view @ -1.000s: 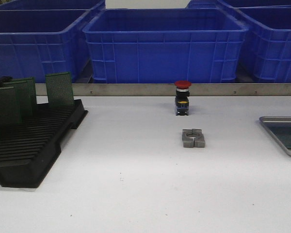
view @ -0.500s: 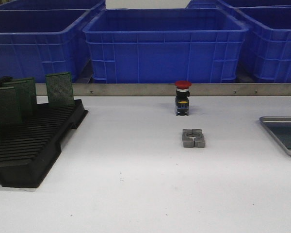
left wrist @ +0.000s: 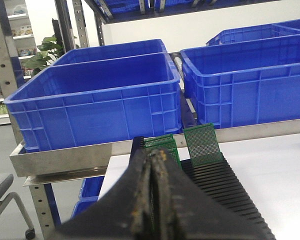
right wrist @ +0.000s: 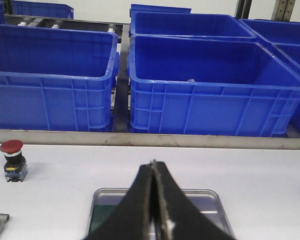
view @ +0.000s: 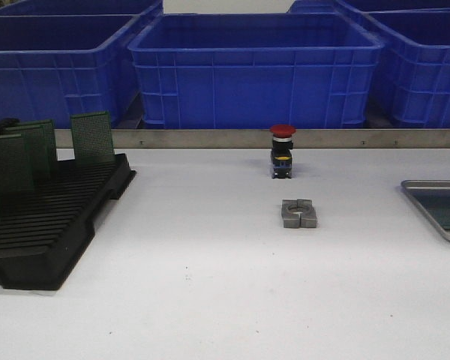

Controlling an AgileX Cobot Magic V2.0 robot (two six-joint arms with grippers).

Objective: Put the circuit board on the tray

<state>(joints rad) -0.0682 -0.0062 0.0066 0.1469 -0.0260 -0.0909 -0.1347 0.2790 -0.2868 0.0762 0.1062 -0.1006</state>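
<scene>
At table's right edge the tray lay flat, cut off by the frame, long axis unclear; circuit boards stood upright in the black rack far left. Both left gripper and right gripper had jaws closed, empty. White table, blue bins behind.

All I see of my own rig is two pairs of matte black, wedge-shaped fingers. The left gripper carries worn, yellowish-brown grime along its inner edges; the right gripper looks cleaner, with pale scuffed edges.
</scene>
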